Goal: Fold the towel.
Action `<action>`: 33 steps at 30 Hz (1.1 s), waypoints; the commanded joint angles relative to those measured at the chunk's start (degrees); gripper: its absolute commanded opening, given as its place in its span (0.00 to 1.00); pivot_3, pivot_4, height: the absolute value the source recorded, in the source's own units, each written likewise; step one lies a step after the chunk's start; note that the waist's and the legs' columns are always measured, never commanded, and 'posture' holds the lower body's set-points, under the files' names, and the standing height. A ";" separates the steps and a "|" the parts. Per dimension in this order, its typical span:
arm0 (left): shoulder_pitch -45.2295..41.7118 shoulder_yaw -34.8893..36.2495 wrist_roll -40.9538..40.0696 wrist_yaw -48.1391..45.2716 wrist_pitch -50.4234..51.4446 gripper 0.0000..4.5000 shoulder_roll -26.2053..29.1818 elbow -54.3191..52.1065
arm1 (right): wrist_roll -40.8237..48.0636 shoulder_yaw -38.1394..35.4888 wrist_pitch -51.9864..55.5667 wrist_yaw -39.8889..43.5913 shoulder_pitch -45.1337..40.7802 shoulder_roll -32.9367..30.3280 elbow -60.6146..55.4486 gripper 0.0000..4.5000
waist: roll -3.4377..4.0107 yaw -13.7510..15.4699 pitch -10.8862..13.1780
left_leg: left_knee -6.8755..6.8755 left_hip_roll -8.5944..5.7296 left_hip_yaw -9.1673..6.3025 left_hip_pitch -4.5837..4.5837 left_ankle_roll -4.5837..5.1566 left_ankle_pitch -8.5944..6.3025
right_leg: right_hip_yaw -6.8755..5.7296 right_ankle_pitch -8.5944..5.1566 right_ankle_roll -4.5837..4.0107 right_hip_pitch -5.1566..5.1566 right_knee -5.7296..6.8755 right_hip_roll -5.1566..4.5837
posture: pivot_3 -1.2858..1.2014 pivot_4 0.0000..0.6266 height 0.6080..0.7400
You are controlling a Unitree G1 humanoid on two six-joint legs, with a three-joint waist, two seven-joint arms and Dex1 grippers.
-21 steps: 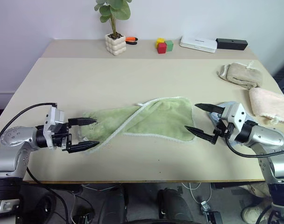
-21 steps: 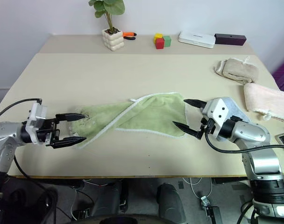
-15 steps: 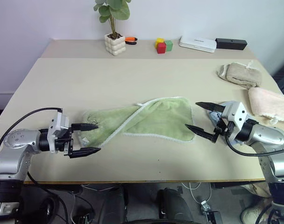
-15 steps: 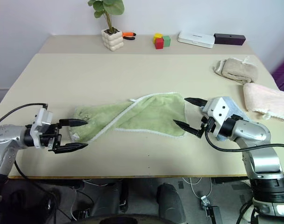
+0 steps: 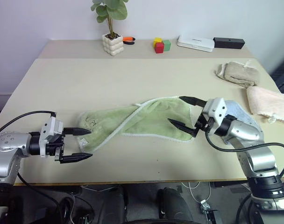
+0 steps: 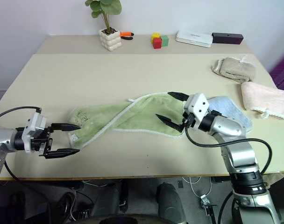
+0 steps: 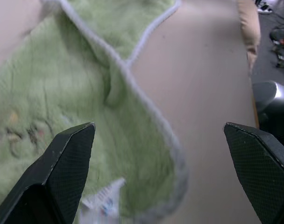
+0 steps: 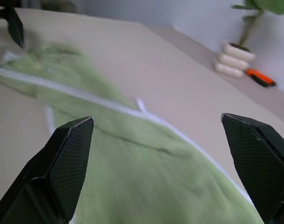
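The light green towel (image 5: 146, 120) lies twisted and partly folded over itself across the middle of the table (image 5: 132, 79), its whitish edging showing. My left gripper (image 5: 87, 143) is open at the towel's left end, low over the table. In the left wrist view the towel's corner (image 7: 132, 154), with a small white tag and a dark embroidered mark (image 7: 20, 137), lies between the fingers (image 7: 69, 158). My right gripper (image 5: 176, 110) is open above the towel's right part, one fingertip near the far edge and one over the middle of the cloth. Nothing is held.
A light blue towel (image 5: 237, 112) lies under my right forearm. Beige (image 5: 237, 73) and pink (image 5: 270, 103) towels lie at the right edge. At the back stand a potted plant (image 5: 111, 44), coloured blocks (image 5: 160, 45), a white box (image 5: 195, 43) and a black box (image 5: 228, 43).
My right gripper has moved left, from beside the towel's right edge to over the cloth. My left gripper has drawn back toward the towel's left corner. Both stay open.
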 commanded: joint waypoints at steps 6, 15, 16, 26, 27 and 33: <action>0.55 -1.93 2.52 3.50 -0.33 1.00 -0.58 -2.95 | -2.52 1.45 -3.37 -2.30 -3.48 3.16 -0.48 0.99 | 0.00 0.25 0.00 | 0.03 0.01 0.00 0.05 0.00 0.00 | 0.00 -0.02 -0.04 0.01 0.06 0.01 | 0.52 0.24 0.96; -4.13 -9.67 9.97 6.36 -2.44 0.89 -3.72 3.37 | -4.19 1.40 -4.21 -5.98 -2.02 5.01 -2.22 1.00 | 0.00 0.64 -0.01 | 0.03 0.00 0.04 0.05 -0.01 0.00 | 0.00 0.01 0.02 0.02 0.06 0.01 | 0.52 0.24 0.96; -4.91 -10.08 9.88 6.46 -2.22 0.82 -4.26 4.19 | -4.22 1.42 -4.13 -6.34 -1.88 5.18 -2.48 1.00 | 0.00 0.75 -0.01 | 0.02 0.00 0.04 0.05 -0.01 0.00 | 0.00 0.02 0.02 0.02 0.06 0.01 | 0.52 0.24 0.96; -8.37 -7.79 5.13 3.21 0.45 0.01 -3.96 3.95 | -8.48 -0.69 -5.81 -10.91 -2.91 4.29 2.81 1.00 | 0.00 0.51 -0.01 | 0.03 0.00 0.03 0.06 -0.01 0.01 | 0.00 0.05 0.08 0.02 0.09 0.02 | 0.52 0.24 0.96; -8.39 -7.39 4.88 2.85 0.39 0.01 -3.58 3.99 | -9.07 -0.89 -5.83 -11.50 -3.61 4.15 4.15 1.00 | 0.00 0.40 -0.01 | 0.04 0.00 0.03 0.06 -0.01 0.01 | 0.00 0.05 0.08 0.02 0.09 0.02 | 0.52 0.24 0.96; -5.74 -2.82 1.97 -0.42 -0.69 0.01 -0.40 2.34 | -13.12 -2.92 1.82 -19.63 -12.67 3.99 18.37 1.00 | 0.02 -0.09 0.00 | -0.01 0.00 0.04 0.06 -0.01 0.01 | 0.01 0.03 0.04 0.00 0.08 0.00 | 0.52 0.24 0.96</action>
